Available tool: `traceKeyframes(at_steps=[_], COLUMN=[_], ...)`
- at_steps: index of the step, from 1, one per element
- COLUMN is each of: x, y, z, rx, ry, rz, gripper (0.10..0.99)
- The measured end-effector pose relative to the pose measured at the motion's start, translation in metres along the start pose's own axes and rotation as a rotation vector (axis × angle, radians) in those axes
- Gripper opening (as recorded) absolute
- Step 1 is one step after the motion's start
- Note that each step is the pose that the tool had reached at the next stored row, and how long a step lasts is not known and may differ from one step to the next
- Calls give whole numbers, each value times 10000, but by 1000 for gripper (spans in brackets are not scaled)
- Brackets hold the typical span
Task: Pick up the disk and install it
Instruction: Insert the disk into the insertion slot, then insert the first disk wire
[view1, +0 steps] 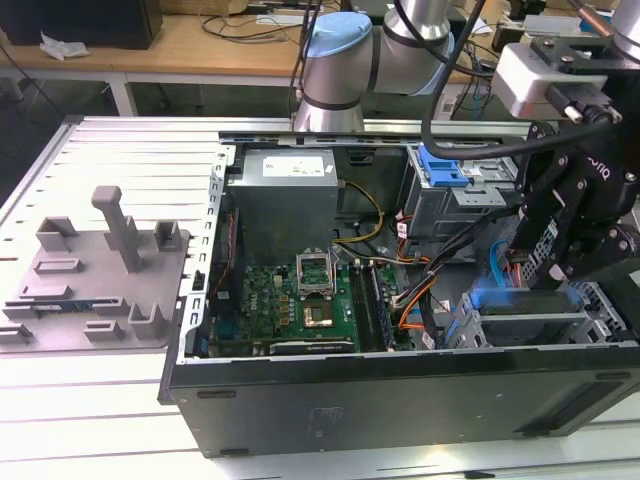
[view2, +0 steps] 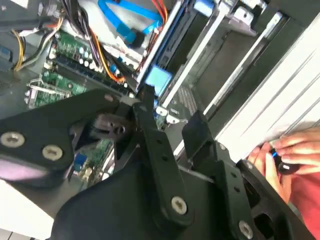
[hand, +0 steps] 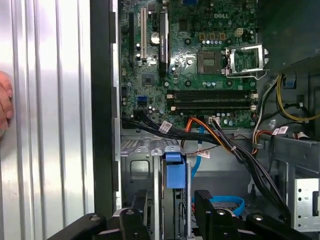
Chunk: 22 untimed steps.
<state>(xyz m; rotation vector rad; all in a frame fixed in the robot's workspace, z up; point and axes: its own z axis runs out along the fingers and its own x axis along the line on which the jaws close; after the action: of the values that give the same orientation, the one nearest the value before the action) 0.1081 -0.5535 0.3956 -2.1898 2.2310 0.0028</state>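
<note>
The disk (view1: 520, 312) sits in the drive bay at the exterior view's right end of the open computer case (view1: 400, 385), and its blue carrier bracket shows along its upper edge. In the first wrist view the disk (hand: 175, 172) is seen edge-on, its blue tab standing up in the metal cage. My gripper (view1: 542, 268) hangs right above it. Its black fingers (hand: 205, 202) stand apart on either side of the blue tab, open and not touching it. The second wrist view shows the gripper (view2: 172, 127) with the blue tab (view2: 160, 80) just beyond the fingertips.
The green motherboard (view1: 300, 295) lies in the case floor, with the grey power supply box (view1: 285, 195) behind it and a blue latch piece (view1: 440, 165) on the upper cage. Orange, black and blue cables (hand: 215, 132) run beside the bay. A grey fixture (view1: 100, 270) stands on the exterior view's left. A person's hand (view2: 285, 155) rests beside the case.
</note>
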Motion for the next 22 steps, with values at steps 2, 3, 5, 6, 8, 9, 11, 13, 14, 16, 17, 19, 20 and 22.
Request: traceKeyframes(at_steps=[2,3,5,6,8,9,11,13,14,16,17,19,20,22], x=[0,0,0,0,0,0,0,0,0,0,0,0,0,0], y=[0,0,0,0,0,0,0,0,0,0,0,0,0,0], z=[2,1,1,2,2,2,1,1,2,2,1,1,2,2], rx=[0,0,0,0,-1,-1,-1,-1,-2,-1,-2,-2,-2,-2], ry=[-3,-3,-3,-3,-4,-4,-3,-3,-4,-4,-4,-4,-4,-5], rz=[-20,-26,-51,-59,-79,-86,-102,-119,-127,-158,-164,-179,-186,-199], gripper=[502,502,502,502,502,502,502,502,502,502,502,502,502,502])
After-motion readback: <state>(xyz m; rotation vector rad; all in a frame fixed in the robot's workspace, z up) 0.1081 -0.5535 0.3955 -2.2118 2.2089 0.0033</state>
